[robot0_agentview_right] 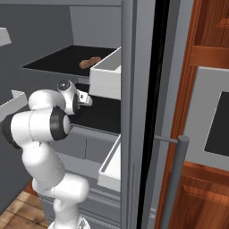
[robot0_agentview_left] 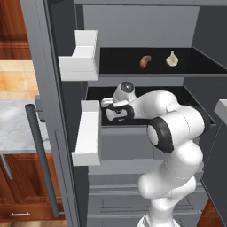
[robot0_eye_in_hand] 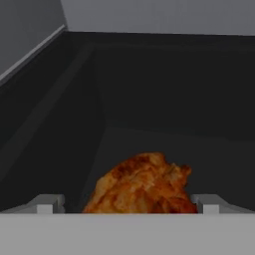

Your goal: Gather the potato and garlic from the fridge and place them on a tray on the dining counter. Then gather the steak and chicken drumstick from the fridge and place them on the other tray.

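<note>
Chicken drumstick (robot0_eye_in_hand: pixel 142 184) sits between your spread gripper (robot0_eye_in_hand: pixel 127 203); greasy and irregular, so pinch its meaty middle.

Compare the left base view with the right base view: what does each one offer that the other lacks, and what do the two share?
Left base view: the garlic on the upper shelf, and a marble counter beside the open door. Right base view: a dark, grey-framed panel set in the wood wall. Shared: the open fridge, a brown food item on the upper shelf, and the white arm reaching in at the shelf below.
</note>
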